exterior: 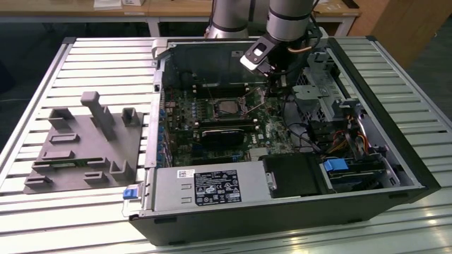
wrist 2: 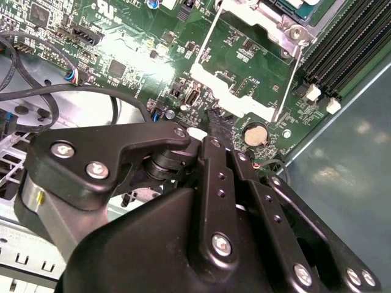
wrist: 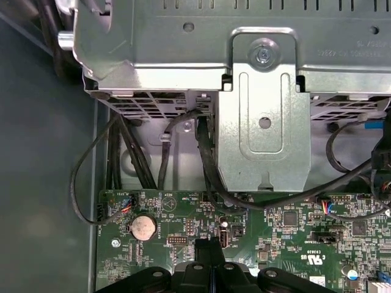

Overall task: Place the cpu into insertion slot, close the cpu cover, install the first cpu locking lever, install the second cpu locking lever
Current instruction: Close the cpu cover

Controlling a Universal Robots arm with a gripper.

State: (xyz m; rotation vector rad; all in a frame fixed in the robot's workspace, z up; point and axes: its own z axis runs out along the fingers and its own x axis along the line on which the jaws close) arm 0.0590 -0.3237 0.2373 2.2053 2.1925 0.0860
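Second wrist view: the black gripper (wrist 2: 217,122) has its fingertips pressed together, and I cannot tell whether anything thin is caught between them. The tips sit right at the near edge of the thin silver metal cpu cover (wrist 2: 241,102). This square frame stands swung open, and green board shows through its window. A round silver coin cell (wrist 2: 255,134) lies just beside the gripper tips, on the green circuit board (wrist 2: 140,67). One thin wire locking lever (wrist 2: 206,36) runs along one side of the cover and a second wire locking lever (wrist 2: 288,79) along the other; both are unlatched and slanting away from the gripper. Long narrow black memory slots (wrist 2: 348,36) lie further off, beyond the second lever.

The first wrist view has the closed tips low over the board, near the coin cell. Black cables (wrist: 204,159) run out from under a silver sheet-metal drive cage (wrist: 263,122), which rises behind them, further from the gripper.

From the exterior view, the small square silvery-grey cpu (exterior: 227,107) already lies in the black-framed insertion slot (exterior: 211,106), just past the cover from the gripper and uncovered. Well away from the gripper, a grey moulded fixture block (exterior: 84,143) rests on the slatted metal surface (exterior: 99,58) outside the open black computer case (exterior: 282,222).
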